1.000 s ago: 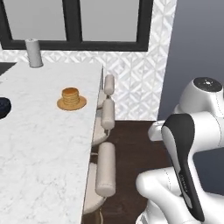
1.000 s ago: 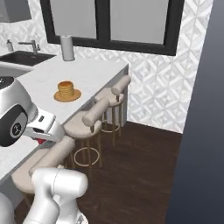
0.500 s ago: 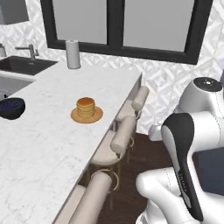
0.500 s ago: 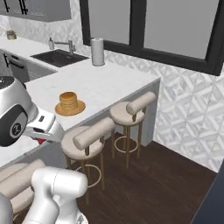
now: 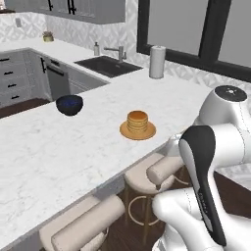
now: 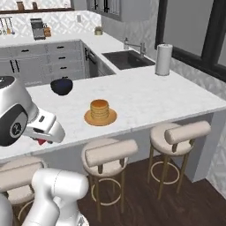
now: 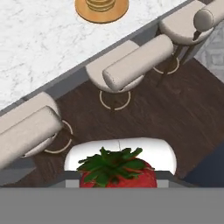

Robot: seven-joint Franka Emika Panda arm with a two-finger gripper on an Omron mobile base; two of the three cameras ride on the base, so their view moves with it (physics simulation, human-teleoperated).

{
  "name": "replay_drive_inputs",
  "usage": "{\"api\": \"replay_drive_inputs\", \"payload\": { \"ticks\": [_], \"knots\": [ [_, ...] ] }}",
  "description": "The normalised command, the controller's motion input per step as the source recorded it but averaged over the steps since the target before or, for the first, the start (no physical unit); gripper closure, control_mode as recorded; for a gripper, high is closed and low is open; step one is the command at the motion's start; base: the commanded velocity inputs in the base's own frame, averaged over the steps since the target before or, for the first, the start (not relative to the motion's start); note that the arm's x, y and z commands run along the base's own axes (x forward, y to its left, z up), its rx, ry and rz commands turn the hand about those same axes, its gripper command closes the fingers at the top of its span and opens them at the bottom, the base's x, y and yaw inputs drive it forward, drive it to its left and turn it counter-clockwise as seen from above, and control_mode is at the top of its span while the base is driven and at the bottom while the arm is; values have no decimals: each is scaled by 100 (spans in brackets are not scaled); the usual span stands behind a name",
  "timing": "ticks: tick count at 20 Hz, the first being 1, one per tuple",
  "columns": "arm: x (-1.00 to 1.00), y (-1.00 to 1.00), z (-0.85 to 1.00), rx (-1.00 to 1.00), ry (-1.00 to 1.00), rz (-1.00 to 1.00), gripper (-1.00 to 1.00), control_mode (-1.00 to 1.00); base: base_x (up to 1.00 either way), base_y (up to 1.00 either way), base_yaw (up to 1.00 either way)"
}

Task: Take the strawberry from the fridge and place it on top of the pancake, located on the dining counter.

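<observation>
A red strawberry (image 7: 117, 170) with green leaves sits at the bottom of the hand view, and my gripper (image 7: 118, 176) is shut on it. From the right base camera the gripper (image 6: 42, 140) hangs low at the left, in front of the dining counter (image 6: 154, 99), with a red speck of strawberry (image 6: 41, 142) under it. The pancake (image 5: 138, 122) (image 6: 99, 109) is a golden stack on an orange-tan disc near the counter's front edge. It appears at the top of the hand view (image 7: 101, 5), beyond the dining counter's (image 7: 39, 39) edge. The fridge is out of view.
Beige stools (image 6: 110, 152) (image 5: 162, 171) (image 7: 131, 65) line the counter's front over dark wood floor. A dark blue bowl (image 5: 69, 104) (image 6: 62, 85) stands left of the pancake. Behind are a paper towel roll (image 5: 157, 62) (image 6: 164, 59), a dark sink (image 5: 109, 66) (image 6: 128, 59) and grey cabinets (image 6: 39, 62).
The base has driven and turned, so both base views have shifted: the pancake is nearer and more central, and the bowl, sink and cabinets have come more fully into sight. The grip is unchanged.
</observation>
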Motion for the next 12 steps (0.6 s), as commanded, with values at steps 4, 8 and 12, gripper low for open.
{"api": "replay_drive_inputs", "payload": {
  "ticks": [4, 8, 12],
  "knots": [
    [0, 0, 0, 0, 0, 0, 100, 100, 0, -95, 65],
    [0, 0, 0, 0, 0, 0, 100, 100, -14, -100, 49],
    [0, 0, 0, 0, 0, 0, 100, 100, -1, -55, 23]
  ]
}}
